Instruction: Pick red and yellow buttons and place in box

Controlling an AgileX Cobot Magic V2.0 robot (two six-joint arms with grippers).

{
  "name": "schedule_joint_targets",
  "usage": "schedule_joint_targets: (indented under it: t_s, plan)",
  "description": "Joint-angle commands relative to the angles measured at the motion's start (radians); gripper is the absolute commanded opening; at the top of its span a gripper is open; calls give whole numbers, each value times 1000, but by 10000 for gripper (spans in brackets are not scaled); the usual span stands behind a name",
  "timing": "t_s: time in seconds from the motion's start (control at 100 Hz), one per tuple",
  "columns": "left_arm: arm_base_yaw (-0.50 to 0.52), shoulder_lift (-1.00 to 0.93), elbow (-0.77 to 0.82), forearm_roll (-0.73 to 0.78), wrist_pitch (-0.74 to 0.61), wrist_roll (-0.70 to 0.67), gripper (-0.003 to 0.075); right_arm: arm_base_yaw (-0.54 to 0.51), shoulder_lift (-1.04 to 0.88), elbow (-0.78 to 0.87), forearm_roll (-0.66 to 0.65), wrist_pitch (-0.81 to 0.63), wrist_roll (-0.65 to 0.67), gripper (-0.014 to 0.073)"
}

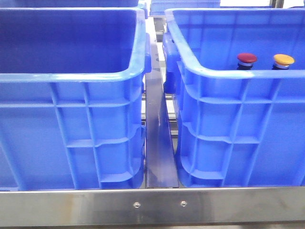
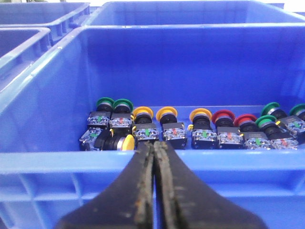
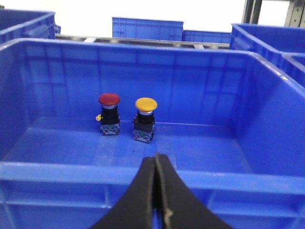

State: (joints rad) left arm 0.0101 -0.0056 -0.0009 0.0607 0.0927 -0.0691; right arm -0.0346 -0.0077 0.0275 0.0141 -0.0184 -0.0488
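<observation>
A dark red button [image 1: 247,58] and a yellow button [image 1: 283,59] stand upright side by side inside the right-hand blue box [image 1: 205,71]. The right wrist view shows the same red button [image 3: 109,99] and yellow button [image 3: 146,104] on the floor of the box [image 3: 71,171], near its far wall. My right gripper [image 3: 156,157] hangs shut and empty just outside the near rim. My left gripper [image 2: 153,145] is also shut and empty, at the near rim of the left crate [image 2: 47,160]. Neither gripper shows in the front view.
The left crate [image 1: 71,76] holds a row of several buttons with green [image 2: 105,102], yellow [image 2: 142,113] and red [image 2: 223,117] caps; one yellow button [image 2: 127,142] lies on its side. A metal rail [image 1: 159,143] runs between the crates. More blue crates [image 3: 147,27] stand behind.
</observation>
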Motion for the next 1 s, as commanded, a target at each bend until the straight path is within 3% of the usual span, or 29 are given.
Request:
schedule_joint_targets:
  t_s: [0.0, 0.99]
  plan:
    - [-6, -30, 19, -3, -81, -11, -20, -2, -23, 7, -14, -65, 3, -102]
    - [-6, -30, 19, -3, -81, -11, -20, -4, -23, 6, -29, -83, 26, -102]
